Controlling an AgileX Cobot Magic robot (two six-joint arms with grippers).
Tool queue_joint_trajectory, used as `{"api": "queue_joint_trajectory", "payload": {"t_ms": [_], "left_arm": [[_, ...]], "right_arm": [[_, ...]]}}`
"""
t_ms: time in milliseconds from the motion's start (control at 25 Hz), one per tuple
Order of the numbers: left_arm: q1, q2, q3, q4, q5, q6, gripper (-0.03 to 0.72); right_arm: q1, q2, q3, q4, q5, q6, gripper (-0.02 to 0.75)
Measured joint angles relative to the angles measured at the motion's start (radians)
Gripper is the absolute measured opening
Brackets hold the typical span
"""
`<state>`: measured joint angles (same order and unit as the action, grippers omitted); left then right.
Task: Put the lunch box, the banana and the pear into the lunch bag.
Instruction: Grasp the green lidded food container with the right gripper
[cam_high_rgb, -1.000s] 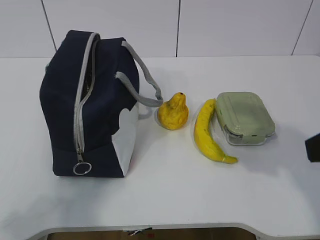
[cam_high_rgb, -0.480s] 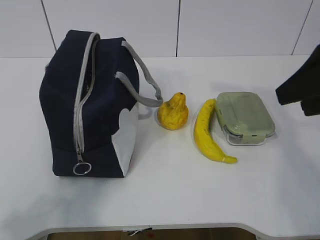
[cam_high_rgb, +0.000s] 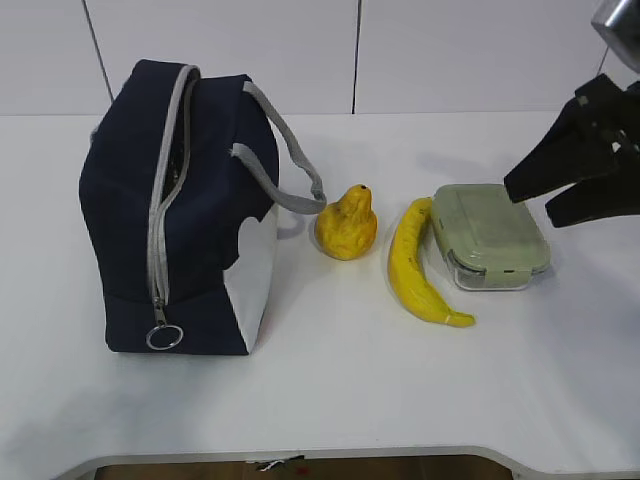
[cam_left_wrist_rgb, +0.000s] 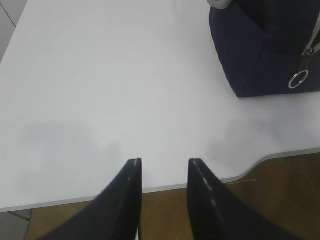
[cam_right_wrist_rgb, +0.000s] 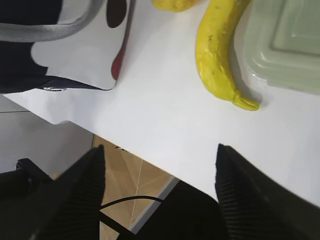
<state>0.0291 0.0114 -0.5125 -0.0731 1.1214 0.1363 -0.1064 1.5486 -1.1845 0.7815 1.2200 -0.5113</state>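
Meanwhile, the right end effector (cam_high_rgb: 538, 203) hangs spread wide and empty above the desk's (cam_high_rgb: 330, 380) right edge, beside the lunch box (cam_high_rgb: 489, 236). Banana (cam_high_rgb: 414, 265) and pear (cam_high_rgb: 346, 224) lie mid-desk; the lunch bag (cam_high_rgb: 175, 205) stands left. The left end effector (cam_left_wrist_rgb: 164, 165), part-spread, grips nothing.

White table (cam_high_rgb: 330, 400), rounded front edge, bore navy lunch bag (cam_high_rgb: 180, 210) at left, then pear (cam_high_rgb: 346, 224), banana (cam_high_rgb: 412, 268), green-lidded lunch box (cam_high_rgb: 490, 236) in a row rightward, banana just beside box.
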Motion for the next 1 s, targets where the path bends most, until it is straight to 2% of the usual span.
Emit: {"api": "queue_joint_trajectory", "payload": {"t_ms": [360, 720, 1000], "left_arm": [[0.000, 0.000, 0.000, 0.000, 0.000, 0.000, 0.239], [0.000, 0.000, 0.000, 0.000, 0.000, 0.000, 0.239], [0.000, 0.000, 0.000, 0.000, 0.000, 0.000, 0.239]], "right_arm": [[-0.100, 0.059, 0.000, 0.007, -0.004, -0.098, 0.545], [-0.237, 0.124, -0.002, 0.026, -0.008, -0.166, 0.545], [-0.260, 0.223, -0.062, 0.059, -0.012, -0.219, 0.532]]}}
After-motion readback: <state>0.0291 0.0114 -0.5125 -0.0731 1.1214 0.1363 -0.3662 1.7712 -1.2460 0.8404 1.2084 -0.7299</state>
